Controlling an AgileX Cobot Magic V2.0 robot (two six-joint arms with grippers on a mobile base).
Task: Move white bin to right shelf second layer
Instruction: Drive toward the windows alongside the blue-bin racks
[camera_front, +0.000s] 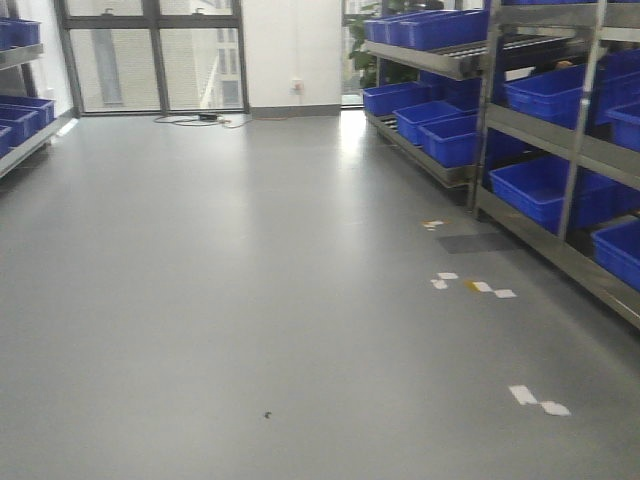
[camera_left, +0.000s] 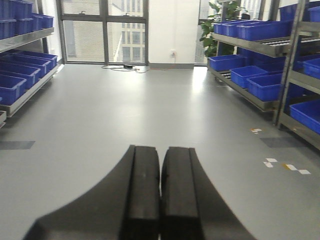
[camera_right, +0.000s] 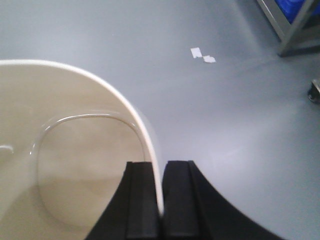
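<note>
White bin (camera_right: 75, 165) is held above the floor (camera_right: 220, 125), its rim clamped between the right gripper's (camera_right: 161, 170) jaws. Its mouth is turned upward, nothing is seen inside, and no long axis can be told. The left gripper's (camera_left: 160, 150) jaws are pressed together, empty. Blue crates (camera_front: 545, 190) are ranged on the right shelf (camera_front: 560, 140).

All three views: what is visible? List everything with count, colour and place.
bin: one, cream-white, over the floor, rim pinched
crates: many, blue, on racks both sides
right racks: two, steel, right side
left rack: one, steel, left edge
tape marks: several, white, floor near right racks
cable: one, dark, floor by windows
plant: one, green, behind right racks
left end effector: one, black, shut, empty
right end effector: one, black, shut on bin rim
</note>
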